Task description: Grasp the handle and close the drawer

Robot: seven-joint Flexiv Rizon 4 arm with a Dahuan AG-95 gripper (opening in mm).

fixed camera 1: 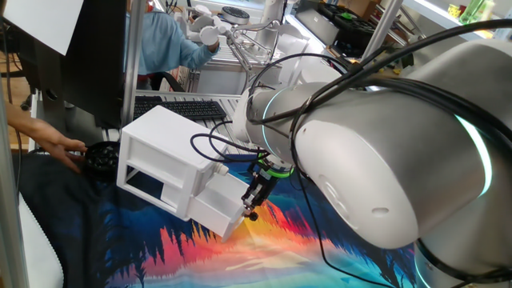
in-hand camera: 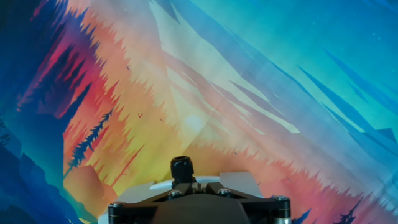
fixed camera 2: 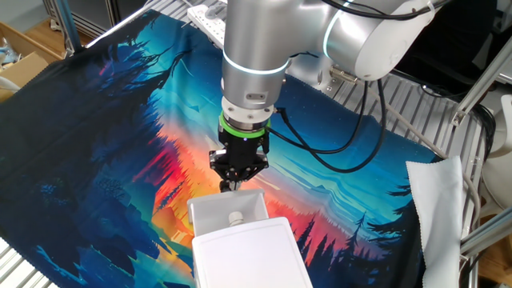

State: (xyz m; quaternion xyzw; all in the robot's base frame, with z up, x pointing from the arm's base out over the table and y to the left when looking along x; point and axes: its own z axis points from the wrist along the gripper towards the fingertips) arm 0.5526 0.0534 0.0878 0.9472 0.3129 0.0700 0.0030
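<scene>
The small white cabinet (fixed camera 1: pixel 160 148) stands on a colourful mat. Its bottom drawer (fixed camera 1: pixel 220 204) is pulled out toward my arm, and from above it shows as an open white box (fixed camera 2: pixel 228 210). My gripper (fixed camera 1: pixel 251 210) sits at the drawer's front face, pointing down. In the hand view the dark handle (in-hand camera: pixel 182 168) pokes out right at the closed fingertips, with the white drawer front (in-hand camera: pixel 245 182) behind it. The gripper (fixed camera 2: pixel 230 184) is shut just beside this knob. A paler knob (fixed camera 2: pixel 235 218) of the top drawer shows above the open drawer.
A black keyboard (fixed camera 1: pixel 180 108) lies behind the cabinet. A round black object (fixed camera 1: pixel 102 156) sits to its left, with a person's hand (fixed camera 1: pixel 48 140) near it. A white power strip (fixed camera 2: pixel 210 16) and a white cloth (fixed camera 2: pixel 436 208) lie at the mat's edges.
</scene>
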